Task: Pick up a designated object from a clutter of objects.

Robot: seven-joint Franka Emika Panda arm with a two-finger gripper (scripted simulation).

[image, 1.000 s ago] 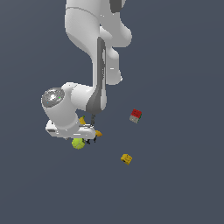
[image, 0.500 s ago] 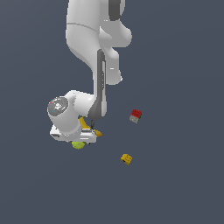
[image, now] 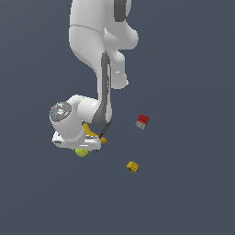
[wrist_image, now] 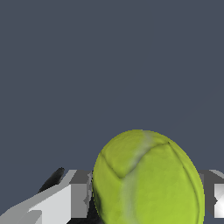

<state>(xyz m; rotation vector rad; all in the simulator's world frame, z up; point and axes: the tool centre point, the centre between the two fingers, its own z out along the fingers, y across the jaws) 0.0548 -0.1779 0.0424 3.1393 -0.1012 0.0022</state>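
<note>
Arm has dropped over the last second: the wrist was above the tennis ball (image: 81,152) with most of it showing, now the hand partly covers it and about half peeks out under the white hand body in the exterior view. So descent onto the target is basically done.

Wrist view: tennis ball (wrist_image: 146,179) fills the lower frame, seam clearly visible, sitting right between the jaws (wrist_image: 144,197). Grey finger (wrist_image: 57,203) on one side, a bit of the other finger at the far edge of frame. Can't tell whether the jaws are clenched on it or still released: contact points are hidden behind the ball, and the exterior view blocks them with the hand (image: 75,140).

Ball is on the bench (image: 183,193), directly under the hand, at the exterior view's left of the clutter. Banana (image: 94,133) and the thin dark tool (image: 106,128) are just beside the hand on the exterior view's right, partly hidden by the arm. Risk: finger clipping the banana on close.

Red-and-grey cube (image: 142,121) and orange-yellow cube (image: 132,166) are well apart from the grasp and haven't moved.

Judgement: aligned, at grasp height. Next is close and lift. A round ball can squirt out if the jaws are off-centre.
</note>
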